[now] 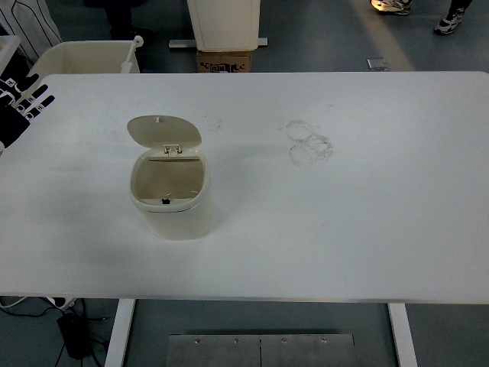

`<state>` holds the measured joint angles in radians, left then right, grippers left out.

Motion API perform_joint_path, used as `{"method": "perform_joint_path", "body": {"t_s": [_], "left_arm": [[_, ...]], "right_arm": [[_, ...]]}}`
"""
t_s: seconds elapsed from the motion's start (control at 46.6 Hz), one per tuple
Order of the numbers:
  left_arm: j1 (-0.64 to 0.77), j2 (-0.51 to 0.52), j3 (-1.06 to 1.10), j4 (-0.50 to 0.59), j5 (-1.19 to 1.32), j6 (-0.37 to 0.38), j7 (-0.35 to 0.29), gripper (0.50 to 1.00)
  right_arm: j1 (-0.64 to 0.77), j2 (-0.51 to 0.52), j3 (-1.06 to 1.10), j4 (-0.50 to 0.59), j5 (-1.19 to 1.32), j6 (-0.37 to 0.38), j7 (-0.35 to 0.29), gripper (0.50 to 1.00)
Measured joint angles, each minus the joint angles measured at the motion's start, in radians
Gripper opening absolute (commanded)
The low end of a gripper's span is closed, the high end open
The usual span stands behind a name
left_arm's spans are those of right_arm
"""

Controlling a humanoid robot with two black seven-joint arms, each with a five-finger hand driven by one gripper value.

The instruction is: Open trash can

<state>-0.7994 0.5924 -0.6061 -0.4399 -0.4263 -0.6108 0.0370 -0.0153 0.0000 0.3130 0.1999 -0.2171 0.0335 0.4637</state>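
Note:
A small cream trash can (173,200) stands on the white table (344,214), left of centre. Its lid (163,130) is swung up and back on the hinge, so the inside shows and looks empty. My left hand (27,99), black and white, is above the table's far left edge, well away from the can, its fingers spread and holding nothing. No right arm shows.
Faint ring marks (309,142) stain the table's middle. Behind the table stand a cream bin (84,58), a cardboard box (225,61) and a white cabinet (224,23). A person's shoes (451,21) show at top right. Cables (46,306) lie on the floor below left.

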Motion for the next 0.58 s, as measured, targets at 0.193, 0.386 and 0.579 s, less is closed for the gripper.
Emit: {"method": "perform_joint_path", "body": {"t_s": [0.193,0.386,0.579], "left_arm": [[0.022,-0.007,0.000,0.000,0.000,0.023,0.000,1.000],[0.036,-0.005,0.000,0.000,0.000,0.023,0.000,1.000],[0.043,-0.004,-0.008,0.000,0.000,0.023,0.000,1.000]], "right_arm": [[0.000,0.000,0.003,-0.001,-0.001,0.000,0.000,0.991],[0.000,0.000,0.004,0.000,-0.001,0.000,0.000,0.991],[0.000,0.000,0.005,0.001,-0.001,0.000,0.000,0.991]]}}
